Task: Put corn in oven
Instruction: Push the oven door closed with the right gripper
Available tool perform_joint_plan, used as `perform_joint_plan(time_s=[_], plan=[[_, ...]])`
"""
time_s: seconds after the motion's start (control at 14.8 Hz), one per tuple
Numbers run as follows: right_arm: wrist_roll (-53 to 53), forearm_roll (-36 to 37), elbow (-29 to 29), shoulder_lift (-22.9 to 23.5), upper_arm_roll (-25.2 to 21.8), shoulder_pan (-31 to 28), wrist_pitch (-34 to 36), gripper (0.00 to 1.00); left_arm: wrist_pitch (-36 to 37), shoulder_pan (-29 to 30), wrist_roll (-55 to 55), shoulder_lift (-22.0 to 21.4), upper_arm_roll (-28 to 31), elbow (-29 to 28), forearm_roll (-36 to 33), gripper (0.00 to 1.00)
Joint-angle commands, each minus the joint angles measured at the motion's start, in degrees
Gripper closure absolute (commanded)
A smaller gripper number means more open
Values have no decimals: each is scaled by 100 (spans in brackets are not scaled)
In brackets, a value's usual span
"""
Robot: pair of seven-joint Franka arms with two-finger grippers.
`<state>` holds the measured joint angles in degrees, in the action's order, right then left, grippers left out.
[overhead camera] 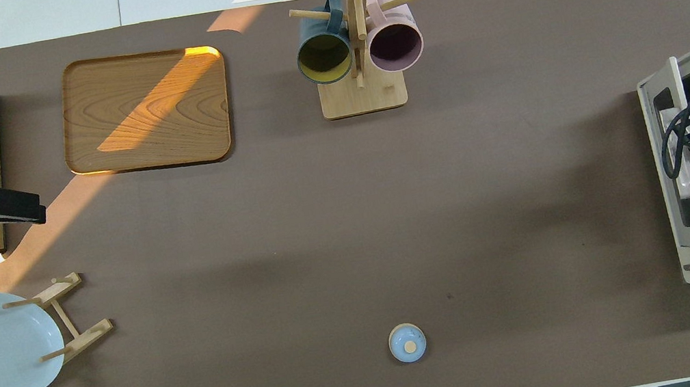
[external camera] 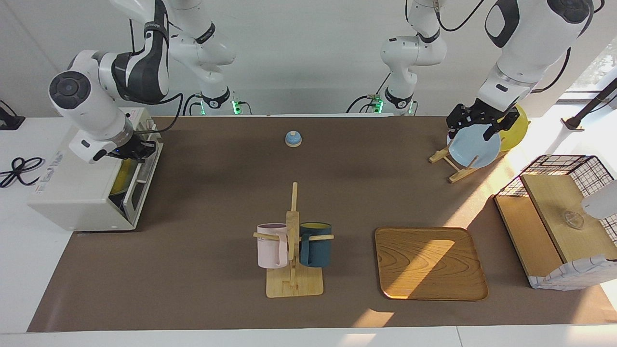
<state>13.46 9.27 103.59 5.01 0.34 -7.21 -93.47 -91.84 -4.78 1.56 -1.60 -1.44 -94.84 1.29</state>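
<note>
White wall (external camera: 308,58), brown table mat (external camera: 217,193), sunlight from window (external camera: 597,62).

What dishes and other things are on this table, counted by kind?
Plates: 2, pale blue round plate, yellow round plate
Mugs: 2, pink mug, dark teal mug
Wooden trays: 1
White toaster ovens: 1
Wire-and-wood baskets: 1
Small blue lids: 1
Total: 8
</note>
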Motion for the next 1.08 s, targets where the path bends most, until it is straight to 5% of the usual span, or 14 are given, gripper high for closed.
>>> perform_joint_plan(time_s=[0.0, 0.47, 0.61, 1.02], plan=[[288, 101, 29, -167, 37, -149, 189, 100, -88, 74, -59, -165, -58, -175, -111, 0], [360, 23, -14, -299, 72, -246, 259, 100, -88, 74, -50, -165, -58, -175, -111, 0], [-175, -565, 116, -307, 89, -211, -64, 100, -88, 74, -50, -165, -58, -175, -111, 0], [-354, -646, 828, -457, 90, -96, -875, 100, -88, 74, -50, -165, -58, -175, -111, 0]])
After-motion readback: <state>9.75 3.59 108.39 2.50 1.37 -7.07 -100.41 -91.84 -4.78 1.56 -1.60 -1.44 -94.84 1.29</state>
